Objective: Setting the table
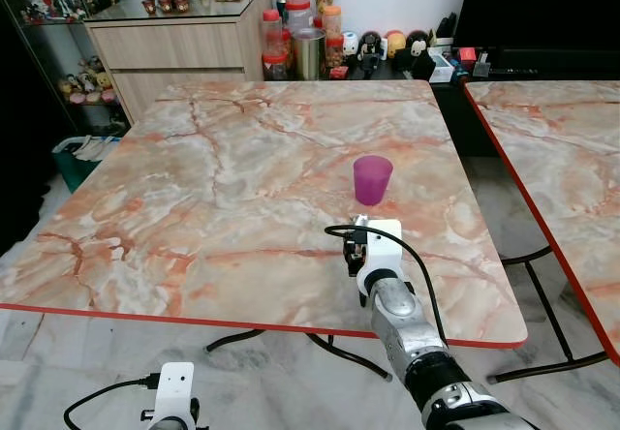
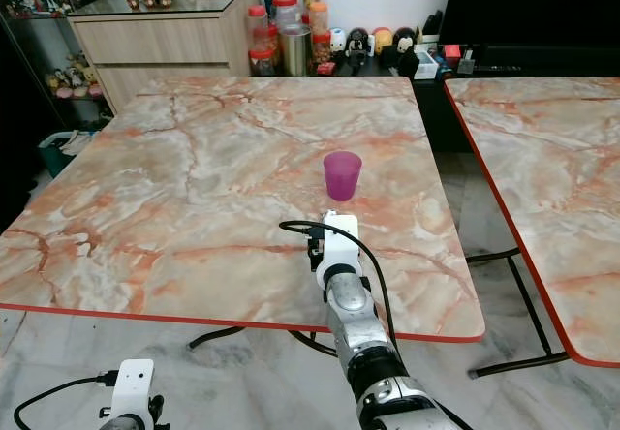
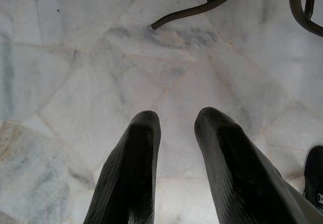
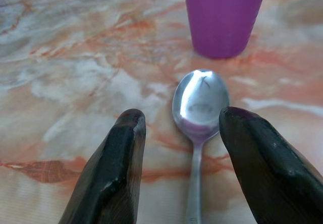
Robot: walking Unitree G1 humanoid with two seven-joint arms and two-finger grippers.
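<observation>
1. My view takes in a marble-patterned table (image 1: 223,188) with a red edge; a second table (image 1: 562,159) like it stands to the right, and a wooden cabinet (image 1: 174,47) and a row of jars (image 1: 300,33) sit behind. I can read no writing on the jars.
2. My right arm reaches over the table's near edge, its right gripper (image 4: 179,148) low above the top, fingers spread wide and gripping nothing.
3. A purple cup (image 1: 372,179) stands upright just beyond that gripper.
4. A metal spoon (image 4: 198,113) lies flat between the spread fingers, its bowl toward the cup, untouched as far as I can see.
5. My left gripper (image 3: 176,153) hangs idle over the pale floor, fingers slightly apart and empty.
</observation>
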